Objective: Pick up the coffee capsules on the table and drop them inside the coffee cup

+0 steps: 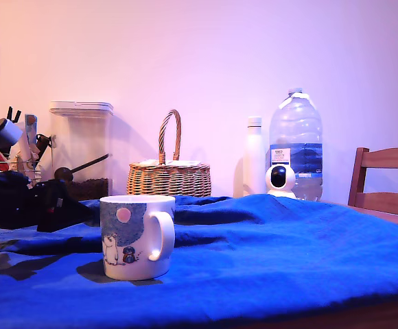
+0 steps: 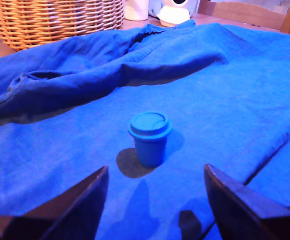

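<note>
A white coffee cup (image 1: 136,236) with a blue patch, a pink dot and small cartoon figures stands on the blue-draped table (image 1: 288,247), handle towards the exterior view's right. The arm (image 1: 20,192) sits at that view's left, behind the cup. In the wrist view one coffee capsule (image 2: 150,137) stands upright on the cloth, tapered with a round rimmed top, looking blue in this light. My gripper (image 2: 156,172) is open, its two dark fingers (image 2: 85,200) low on either side just short of the capsule, touching nothing. The cup is outside the wrist view and the capsule does not show in the exterior view.
A wicker basket (image 1: 169,177) stands at the back beyond a rumpled ridge of cloth (image 2: 110,70). Beside it are a clear lidded container (image 1: 81,147), a white bottle (image 1: 254,154), a large water bottle (image 1: 296,140) and a small white camera (image 1: 280,179). A wooden chair (image 1: 388,181) is at the right.
</note>
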Controlling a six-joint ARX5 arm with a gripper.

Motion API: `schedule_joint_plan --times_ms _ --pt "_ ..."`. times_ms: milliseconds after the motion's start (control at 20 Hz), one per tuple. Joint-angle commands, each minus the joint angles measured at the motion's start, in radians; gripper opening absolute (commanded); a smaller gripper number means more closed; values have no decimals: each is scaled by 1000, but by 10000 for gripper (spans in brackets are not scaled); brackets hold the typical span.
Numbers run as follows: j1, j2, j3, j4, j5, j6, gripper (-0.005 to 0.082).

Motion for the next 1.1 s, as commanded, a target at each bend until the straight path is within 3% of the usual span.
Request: schedule_joint_plan --times_ms 0,700,1050 --pt "-3 16 11 5 1 6 549" --pt "-39 105 112 -12 2 25 549" --pt "-42 174 232 -113 5 33 549"
